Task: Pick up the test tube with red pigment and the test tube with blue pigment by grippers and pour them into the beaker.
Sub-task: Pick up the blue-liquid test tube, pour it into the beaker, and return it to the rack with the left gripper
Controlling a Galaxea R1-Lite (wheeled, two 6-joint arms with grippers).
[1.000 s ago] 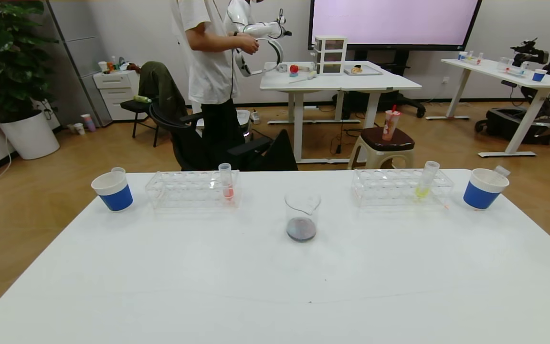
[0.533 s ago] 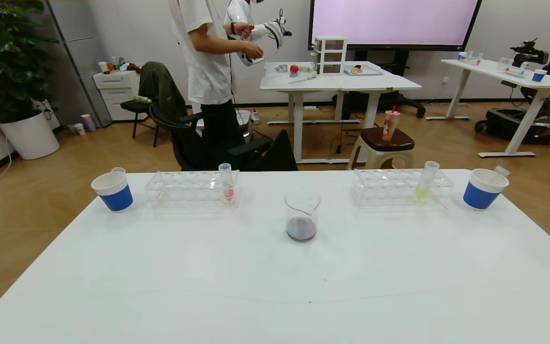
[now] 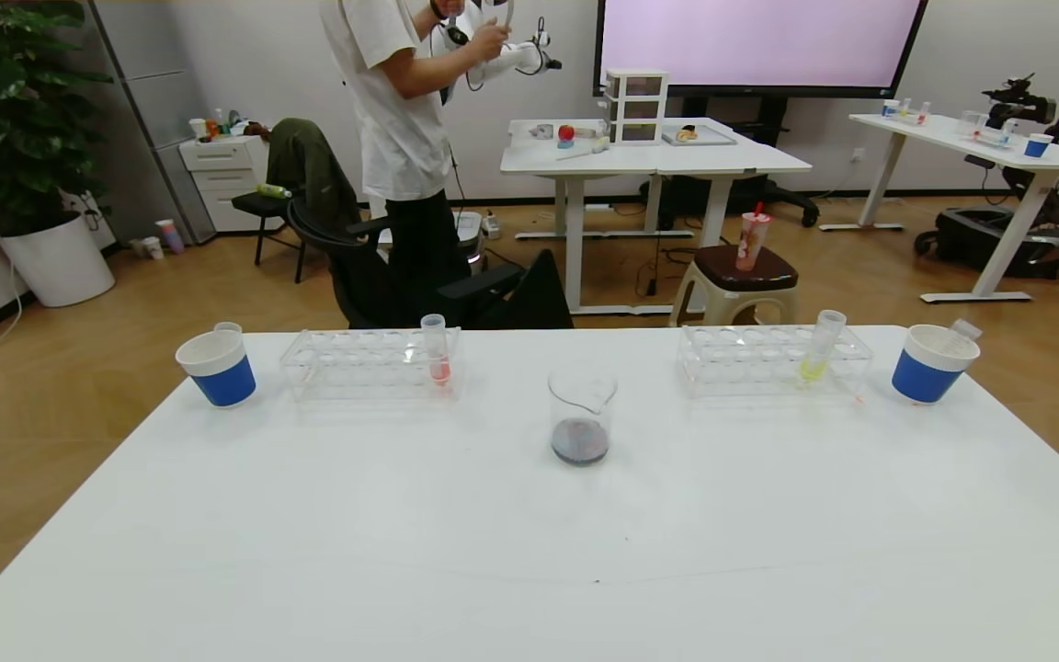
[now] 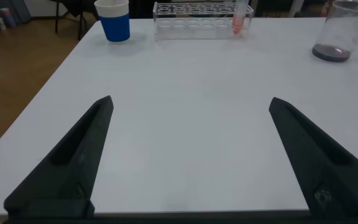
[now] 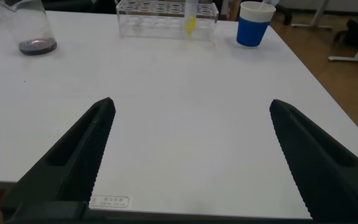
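Note:
The clear glass beaker (image 3: 582, 409) stands mid-table with dark purple liquid at its bottom; it also shows in the left wrist view (image 4: 339, 31) and the right wrist view (image 5: 31, 28). No tube with cyan liquid shows. A clear tube tip (image 3: 228, 327) sticks out of the left paper cup (image 3: 217, 368) and another (image 3: 964, 328) out of the right cup (image 3: 929, 364); their contents are hidden. My left gripper (image 4: 191, 101) and right gripper (image 5: 191, 101) are open and empty, low over the table's near edge, out of the head view.
The left clear rack (image 3: 369, 365) holds a tube with coral-pink liquid (image 3: 438, 354). The right rack (image 3: 773, 360) holds a tube with yellow-green liquid (image 3: 819, 348). A person stands behind the table beside a black chair (image 3: 373, 267).
Nothing on the table has moved. Only the person in the background has raised the white device in their hands.

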